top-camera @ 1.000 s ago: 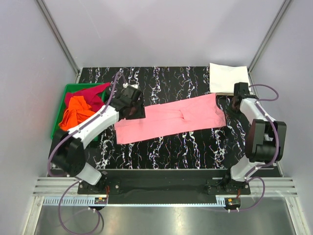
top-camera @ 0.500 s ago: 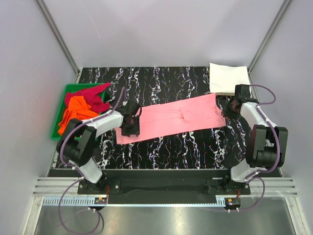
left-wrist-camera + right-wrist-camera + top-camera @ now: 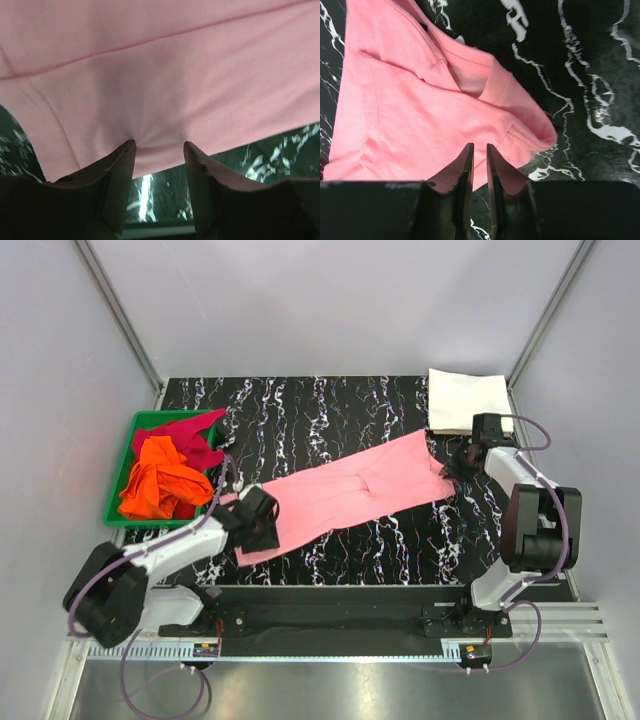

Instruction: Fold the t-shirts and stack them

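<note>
Since a second ago the left claw [image 3: 258, 525] has drawn back toward the near-left of the black marbled desk [image 3: 330, 410]. The near end of the light pink cloth t-shirt [image 3: 350, 498], folded into a long band, has come with it. That end lies right under the left claw, whose fingers [image 3: 125, 160] stand partly apart on the hem with the cloth puckered between them. Whether that is a firm pinch or only a press, I cannot tell. The band's far end lies under the right claw [image 3: 452, 465], whose fingers [image 3: 465, 165] are slightly parted, a slim gap between them, tips over the seamed edge. The shirt's long axis runs on a slant, from near-left up to far-right, flat on the desk between the two claws.
</note>
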Available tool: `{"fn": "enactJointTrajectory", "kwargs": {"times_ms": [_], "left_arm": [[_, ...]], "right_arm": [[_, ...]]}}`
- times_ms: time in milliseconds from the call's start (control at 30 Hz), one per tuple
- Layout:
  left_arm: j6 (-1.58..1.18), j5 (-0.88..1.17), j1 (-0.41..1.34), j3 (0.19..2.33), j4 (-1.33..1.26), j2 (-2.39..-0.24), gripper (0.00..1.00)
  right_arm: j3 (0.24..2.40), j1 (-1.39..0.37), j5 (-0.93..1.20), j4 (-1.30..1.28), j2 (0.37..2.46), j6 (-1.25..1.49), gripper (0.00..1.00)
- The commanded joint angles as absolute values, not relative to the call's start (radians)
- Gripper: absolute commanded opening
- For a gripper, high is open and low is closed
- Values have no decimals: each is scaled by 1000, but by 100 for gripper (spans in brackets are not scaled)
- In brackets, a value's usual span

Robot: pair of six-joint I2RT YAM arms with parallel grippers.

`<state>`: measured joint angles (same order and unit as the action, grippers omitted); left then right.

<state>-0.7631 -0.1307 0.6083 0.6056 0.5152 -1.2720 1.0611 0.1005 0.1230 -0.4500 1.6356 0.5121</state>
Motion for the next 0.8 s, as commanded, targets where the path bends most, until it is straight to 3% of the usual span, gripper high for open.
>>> {"fn": "enactJointTrajectory", "kwargs": {"times_ms": [0,200,433,767], "left_arm": [[-941,-86,702,522,591,-1168,50],[-882,-153,713,670,693,-954,56],[-683,-245,712,948,730,-962,61],[-627,-330,704,917,727,-951,62]], "right_arm": [[1091,51,172,-402,1661,529,23],[1126,-27,143,-400,1712,595,23],[1160,-77,104,-359,1839,661,22],[1359,-86,48,-353,2043,646,22]]}}
